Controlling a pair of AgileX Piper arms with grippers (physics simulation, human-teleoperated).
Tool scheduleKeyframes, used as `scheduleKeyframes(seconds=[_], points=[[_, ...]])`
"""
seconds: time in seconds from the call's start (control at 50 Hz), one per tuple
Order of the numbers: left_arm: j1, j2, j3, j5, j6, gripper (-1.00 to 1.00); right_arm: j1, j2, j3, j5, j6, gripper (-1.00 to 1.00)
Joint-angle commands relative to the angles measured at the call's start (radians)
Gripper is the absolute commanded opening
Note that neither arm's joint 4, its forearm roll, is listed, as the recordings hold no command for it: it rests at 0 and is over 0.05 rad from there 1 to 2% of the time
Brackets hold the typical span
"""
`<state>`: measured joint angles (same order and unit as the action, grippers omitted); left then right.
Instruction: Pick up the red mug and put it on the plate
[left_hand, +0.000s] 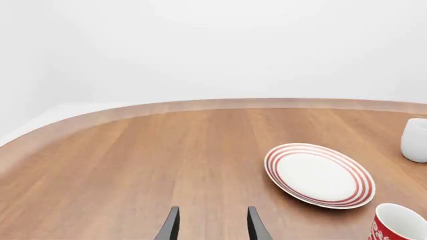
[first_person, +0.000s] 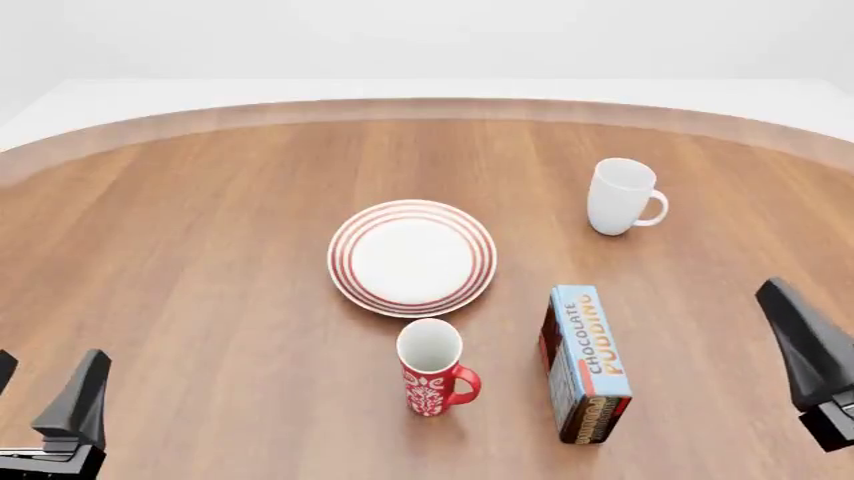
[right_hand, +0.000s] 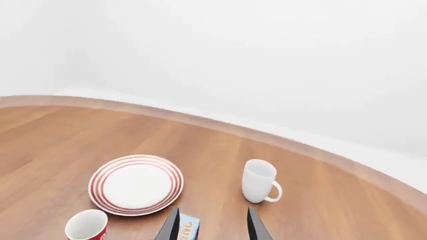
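Upright, the red mug (first_person: 431, 367) is found just near of the plate (first_person: 412, 257), mouth up, long axis vertical, handle turned rightward. Left gripper (left_hand: 212, 224) and right gripper (right_hand: 210, 225): fingers parted, apparently nothing held, both well apart from the mug.

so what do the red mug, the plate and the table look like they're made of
Red mug: looks like glazed ceramic, smooth red outside with a white pattern, white inside. Plate: likely glazed ceramic too, smooth white with painted red rings. Table: wood or wood veneer, judging by the plank grain; matte sheen.
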<state>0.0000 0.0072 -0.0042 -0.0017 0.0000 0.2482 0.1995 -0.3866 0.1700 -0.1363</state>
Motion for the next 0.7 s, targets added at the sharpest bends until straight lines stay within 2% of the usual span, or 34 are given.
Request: scheduleKeyframes(seconds=[0.02, 0.12, 0.2, 0.28, 0.36, 0.4, 0.46, 0.48, 0.7], points=[[0.000, 0.000, 0.000, 0.000, 0.000, 1.00, 0.140, 0.150, -0.162, 0.072, -0.075, 1.00], [0.000, 0.000, 0.000, 0.000, 0.000, 1.00, 0.168, 0.201, -0.221, 0.098, -0.034, 1.00], [0.000, 0.000, 0.000, 0.000, 0.000, 1.00, 0.202, 0.265, -0.278, 0.126, -0.036, 1.00], [0.000, 0.000, 0.000, 0.000, 0.000, 1.00, 0.249, 0.312, -0.323, 0.155, -0.069, 1.00], [0.000, 0.000, 0.000, 0.000, 0.000, 1.00, 0.278, 0.352, -0.334, 0.172, -0.057, 1.00], [0.000, 0.000, 0.000, 0.000, 0.000, 1.00, 0.289, 0.376, -0.336, 0.174, -0.086, 1.00], [0.000, 0.000, 0.000, 0.000, 0.000, 1.00, 0.303, 0.402, -0.360, 0.186, -0.085, 1.00], [0.000, 0.000, 0.000, 0.000, 0.000, 1.00, 0.318, 0.424, -0.370, 0.193, -0.110, 1.00], [0.000, 0.000, 0.000, 0.000, 0.000, 1.00, 0.379, 0.522, -0.437, 0.246, -0.125, 1.00]])
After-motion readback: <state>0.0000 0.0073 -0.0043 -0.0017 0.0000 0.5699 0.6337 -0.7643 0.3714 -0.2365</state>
